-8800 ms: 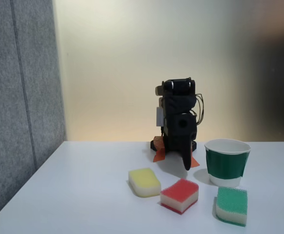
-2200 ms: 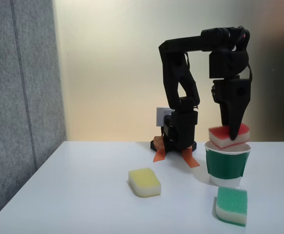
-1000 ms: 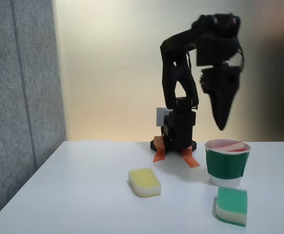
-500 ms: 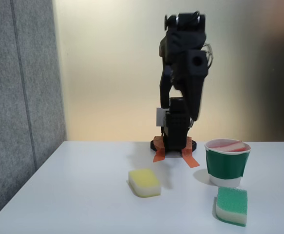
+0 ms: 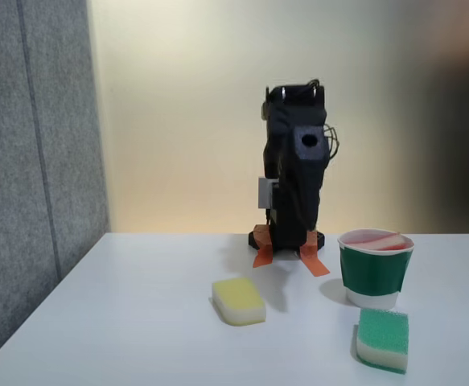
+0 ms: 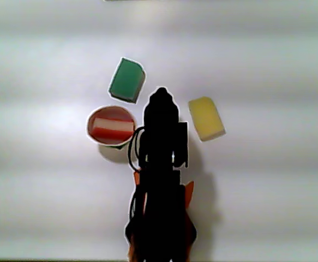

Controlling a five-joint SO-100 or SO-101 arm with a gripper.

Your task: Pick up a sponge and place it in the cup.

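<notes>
Sponge delivered, arm folding home.

We see the red-topped sponge point(image 6: 111, 126) lying tilted inside the green paper cup point(image 5: 375, 273), its edge peeking over the white rim, so we judge the task essentially done. The yellow sponge point(image 5: 238, 300) and green-topped sponge point(image 5: 382, 338) sit untouched on the white table point(image 5: 121, 322). Half a second ago the arm stood taller; now it has dropped lower over its base. The gripper point(image 6: 161, 97) reads as a dark silhouette, so we cannot tell its opening, though it seems to carry nothing.
</notes>
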